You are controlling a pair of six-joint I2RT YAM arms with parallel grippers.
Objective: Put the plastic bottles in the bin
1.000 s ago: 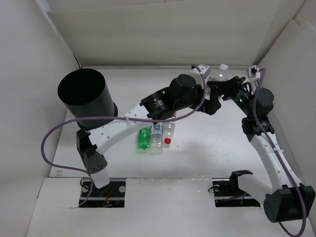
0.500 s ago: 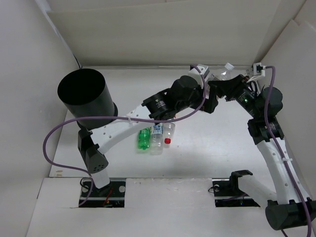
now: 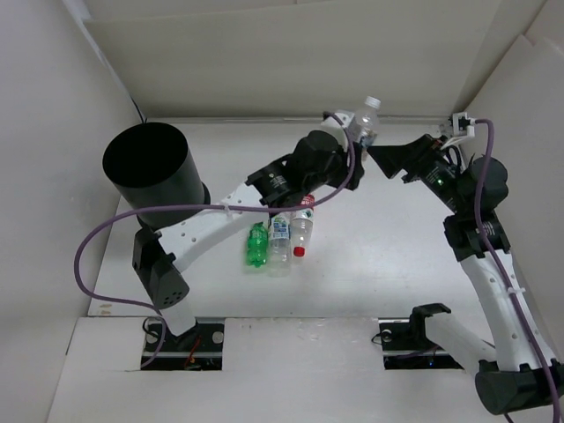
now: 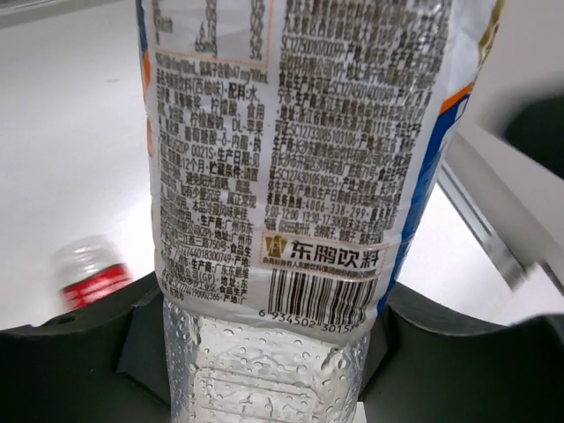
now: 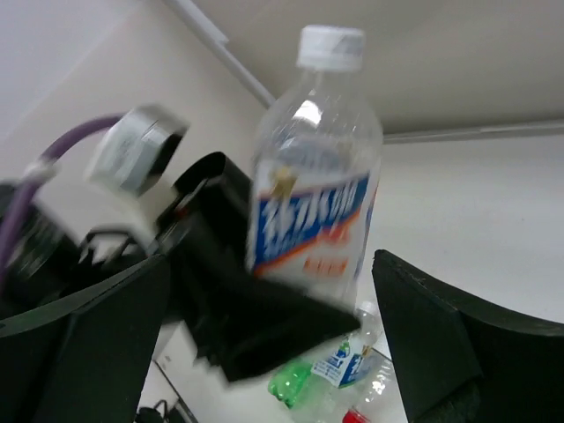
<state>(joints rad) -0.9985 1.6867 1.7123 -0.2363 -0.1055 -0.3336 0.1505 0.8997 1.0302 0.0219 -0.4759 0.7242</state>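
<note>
**Top view.** The left end effector (image 3: 357,134) is clamped on the held bottle (image 3: 365,118), a clear one with a white cap, upright above the far middle of the table (image 3: 388,264). The right end effector (image 3: 386,159) stands just beside it, fingers apart and empty. The bin (image 3: 150,176) stands at the far left, well apart from the held bottle. A green bottle (image 3: 257,246) and clear bottles (image 3: 280,236) lie side by side near the table's centre.

**Left wrist view.** Dark fingers (image 4: 70,361) press the held bottle (image 4: 291,176) low on its body, below the label. A red-labelled bottle (image 4: 88,275) lies on the table beyond.

**Right wrist view.** The right end effector's own fingers (image 5: 88,344) are spread wide. The held bottle (image 5: 313,203) stands beyond them, in the other arm's grasp.

**Step in hand (judged).** The bottle is to be carried to the bin. The left arm should swing left high enough to clear the rim, keep firm pressure on the thin, beaded wall, and let go only over the bin's mouth.
</note>
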